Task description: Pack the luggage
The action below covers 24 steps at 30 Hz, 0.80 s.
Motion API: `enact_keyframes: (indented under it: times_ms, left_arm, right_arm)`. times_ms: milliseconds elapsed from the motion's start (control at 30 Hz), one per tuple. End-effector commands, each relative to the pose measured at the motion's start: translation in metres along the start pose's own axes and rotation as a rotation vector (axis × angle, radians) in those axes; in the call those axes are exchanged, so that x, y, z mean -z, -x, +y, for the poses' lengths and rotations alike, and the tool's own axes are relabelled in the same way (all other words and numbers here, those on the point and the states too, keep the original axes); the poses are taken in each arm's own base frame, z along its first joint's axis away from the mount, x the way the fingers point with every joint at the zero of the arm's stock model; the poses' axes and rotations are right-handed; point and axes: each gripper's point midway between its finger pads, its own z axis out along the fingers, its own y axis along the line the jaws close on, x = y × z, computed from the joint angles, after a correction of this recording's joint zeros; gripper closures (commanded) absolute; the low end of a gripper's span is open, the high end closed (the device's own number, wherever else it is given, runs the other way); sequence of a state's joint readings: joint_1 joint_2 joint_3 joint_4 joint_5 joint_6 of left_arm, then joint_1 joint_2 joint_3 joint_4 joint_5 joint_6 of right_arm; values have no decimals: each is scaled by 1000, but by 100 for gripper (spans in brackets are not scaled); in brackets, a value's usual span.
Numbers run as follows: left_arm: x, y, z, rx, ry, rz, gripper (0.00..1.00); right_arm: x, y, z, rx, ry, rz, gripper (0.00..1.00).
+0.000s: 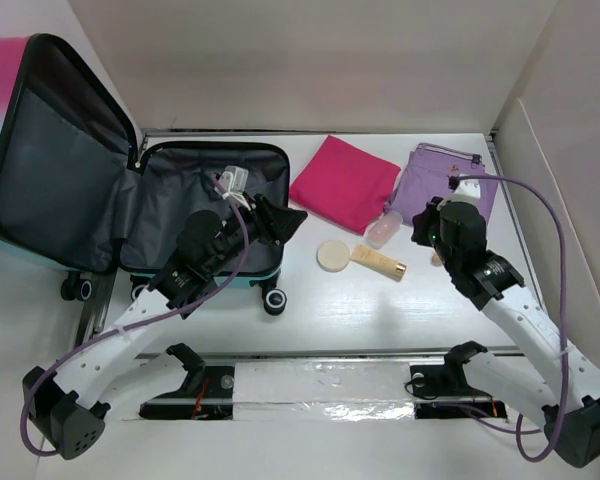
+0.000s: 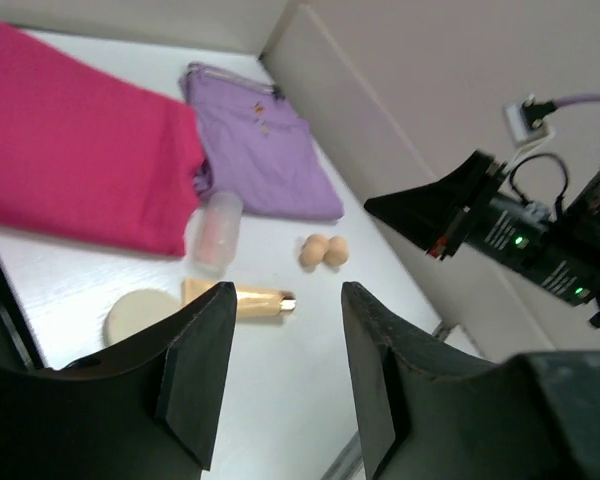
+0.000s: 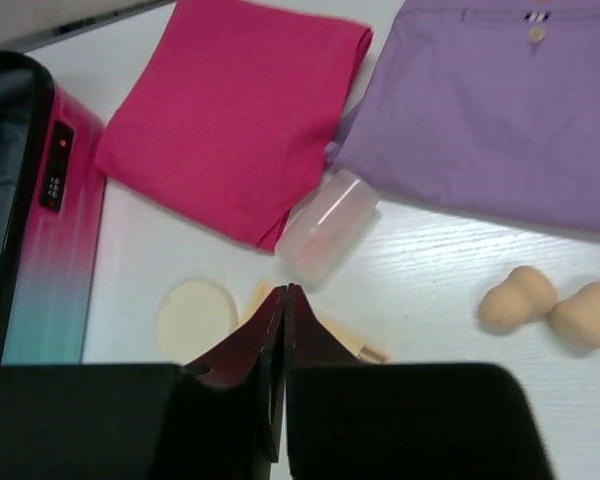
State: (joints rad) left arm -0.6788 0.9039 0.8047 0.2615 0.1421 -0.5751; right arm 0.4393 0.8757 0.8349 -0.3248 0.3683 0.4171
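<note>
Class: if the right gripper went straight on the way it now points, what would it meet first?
Probably the beige tube, lying just past the shut right gripper; depth is unclear.

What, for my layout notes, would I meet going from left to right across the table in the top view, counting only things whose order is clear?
luggage → round cream pad → tan tube → purple cloth
</note>
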Motion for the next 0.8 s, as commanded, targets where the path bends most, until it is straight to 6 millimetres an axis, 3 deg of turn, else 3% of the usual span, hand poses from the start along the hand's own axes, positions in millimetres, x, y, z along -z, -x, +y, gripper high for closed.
enact_keyframes:
  times_ms: [0,133,167,200,233,267,300,400,433,467,600,767]
  left_arm:
    - [12,11,4,-63,55,15,57]
    - [28,27,-3,-165,81,40,70]
    - [34,28,1,-185,108,47,82]
    - [37,32,3,-207,124,41,89]
    - [40,34,8,-243,146,39,98]
    - [44,33,17,-256,193,41,100]
    - [47,33,26,-272,236,34,100]
    - [52,34,39,-301,276,14,100]
    - [54,35,41,-307,280,9,95]
    - [56,37,42,-320,284,-3,78]
    - [61,35,46,-335,292,-17,45]
    - [66,35,40,-337,259,-26,40]
  right_arm:
    - [-9,-12,14,3,68,47,100]
    - [-26,-28,12,7,34,92,100]
    - [-31,-30,6,1,5,97,100]
    - [-37,-36,4,-1,-20,112,78]
    - [-43,-36,-1,-18,-47,104,65]
    - [-47,-37,0,-21,-48,105,52]
    - [-52,-37,-3,-26,-58,103,28]
    - [-70,-42,-9,-59,-108,120,2]
    - [-79,-47,-8,-74,-120,132,1]
    - [-85,-49,-13,-87,-136,134,0]
    - [-117,-66,-21,-138,-200,180,1]
    - [-143,-86,-9,-172,-174,248,3]
